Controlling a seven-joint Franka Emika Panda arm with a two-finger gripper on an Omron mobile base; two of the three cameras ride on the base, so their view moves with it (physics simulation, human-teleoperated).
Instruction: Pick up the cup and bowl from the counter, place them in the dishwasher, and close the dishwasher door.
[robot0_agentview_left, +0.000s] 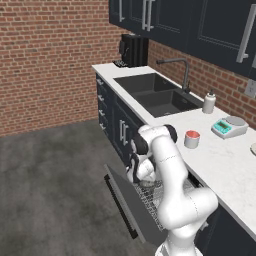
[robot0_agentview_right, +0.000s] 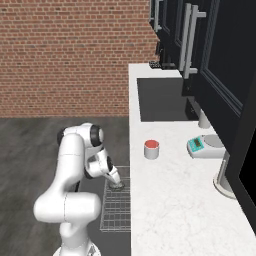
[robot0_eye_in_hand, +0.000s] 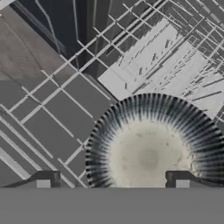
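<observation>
The white cup (robot0_agentview_left: 192, 139) (robot0_agentview_right: 151, 149) with its red inside stands on the white counter (robot0_agentview_left: 227, 167) (robot0_agentview_right: 175, 205), near the scale. The dishwasher door (robot0_agentview_left: 125, 200) lies folded down and the wire rack (robot0_agentview_left: 152, 197) (robot0_agentview_right: 115, 212) is pulled out over it. My arm bends down over the rack. The speckled grey bowl (robot0_eye_in_hand: 151, 153) (robot0_agentview_right: 119, 186) rests in the rack right under my gripper (robot0_eye_in_hand: 113, 181) (robot0_agentview_right: 117, 183) (robot0_agentview_left: 144, 181). Its fingers are wide apart, one over the bowl and one outside the rim. The gripper is open.
A teal-faced scale (robot0_agentview_left: 229, 127) (robot0_agentview_right: 205, 145) sits on the counter beyond the cup. The dark sink (robot0_agentview_left: 157, 92) (robot0_agentview_right: 162, 100) with faucet (robot0_agentview_left: 182, 67) and a soap bottle (robot0_agentview_left: 209, 102) lie further along. Upper cabinets (robot0_agentview_right: 210, 45) hang above. Grey floor (robot0_agentview_left: 55, 190) opens to the left.
</observation>
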